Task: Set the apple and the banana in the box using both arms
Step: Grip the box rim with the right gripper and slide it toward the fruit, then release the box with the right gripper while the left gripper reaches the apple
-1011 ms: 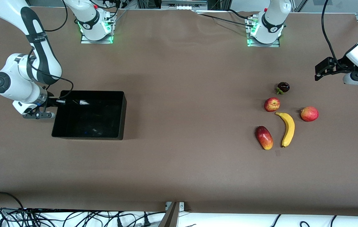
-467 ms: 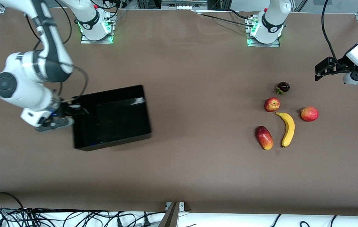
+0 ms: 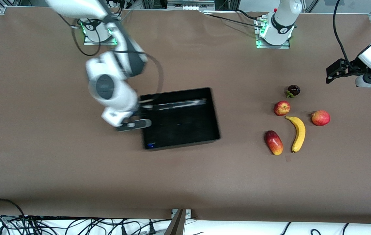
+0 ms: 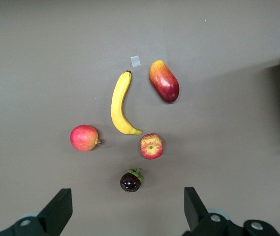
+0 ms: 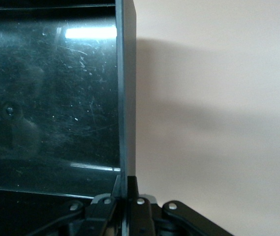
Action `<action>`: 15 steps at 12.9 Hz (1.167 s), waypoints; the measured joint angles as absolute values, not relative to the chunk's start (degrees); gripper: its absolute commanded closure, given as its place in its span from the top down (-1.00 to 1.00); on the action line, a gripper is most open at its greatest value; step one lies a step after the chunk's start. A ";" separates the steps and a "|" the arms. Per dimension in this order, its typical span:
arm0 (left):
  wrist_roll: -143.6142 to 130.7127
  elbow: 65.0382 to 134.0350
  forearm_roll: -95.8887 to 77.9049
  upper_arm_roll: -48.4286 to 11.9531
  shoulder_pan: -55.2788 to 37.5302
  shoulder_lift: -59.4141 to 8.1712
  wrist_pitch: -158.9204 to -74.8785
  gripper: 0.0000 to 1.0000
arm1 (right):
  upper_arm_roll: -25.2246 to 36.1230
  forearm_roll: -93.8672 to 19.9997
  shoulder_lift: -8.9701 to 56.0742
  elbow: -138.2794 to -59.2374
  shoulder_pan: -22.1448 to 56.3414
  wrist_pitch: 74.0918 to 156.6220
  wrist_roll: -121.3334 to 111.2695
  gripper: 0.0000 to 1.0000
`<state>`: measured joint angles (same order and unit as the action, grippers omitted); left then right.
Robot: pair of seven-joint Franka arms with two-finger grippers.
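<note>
You have the glossy black open-topped plastic box (image 3: pixel 180 117) on the move: in the last second your right gripper (image 3: pixel 138 115), jaws clamped shut on the thin wall at the box's right-arm end, has carried it through the air over the brown tabletop (image 3: pixel 185 182) from the right arm's end toward the fruit. The box has swung slightly askew and is still empty. That brings it nearer the fruit, probably within the left arm's reach for loading.

Taking the box as your landmark, the curved yellow banana (image 3: pixel 297 133) lies toward the left arm's end from it. The small red, yellow-streaked apple (image 3: pixel 282 108) sits just beside the banana's dark tip, farther from the front camera. Neither has been picked up yet.

Your left gripper (image 3: pixel 333 72) waits above the fruit cluster, jaws wide apart and holding nothing.

You will find no readable brand, label or writing anywhere.
</note>
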<state>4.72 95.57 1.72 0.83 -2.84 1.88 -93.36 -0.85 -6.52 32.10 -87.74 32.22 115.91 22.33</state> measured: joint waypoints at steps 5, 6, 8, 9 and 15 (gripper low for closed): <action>4.72 95.66 1.72 0.85 -2.56 1.26 -90.00 1.00 | -0.73 -12.01 44.39 -75.11 42.39 118.31 37.01 -1.00; 4.72 95.79 1.72 0.79 -2.58 0.20 -87.45 1.00 | -0.72 -12.10 45.31 -74.57 43.33 119.54 38.94 -1.00; 4.72 96.40 1.72 0.66 -2.63 -4.04 -85.55 1.00 | -0.71 -12.12 46.47 -74.31 44.93 121.93 41.65 -1.00; 4.72 97.02 1.72 0.65 -2.63 -6.82 -86.00 1.00 | -0.72 -12.12 46.87 -74.27 45.51 122.64 42.44 -1.00; 4.69 115.25 1.72 0.68 -2.12 -13.07 -114.01 1.00 | -0.43 -11.85 47.64 -74.12 46.22 123.43 43.12 1.00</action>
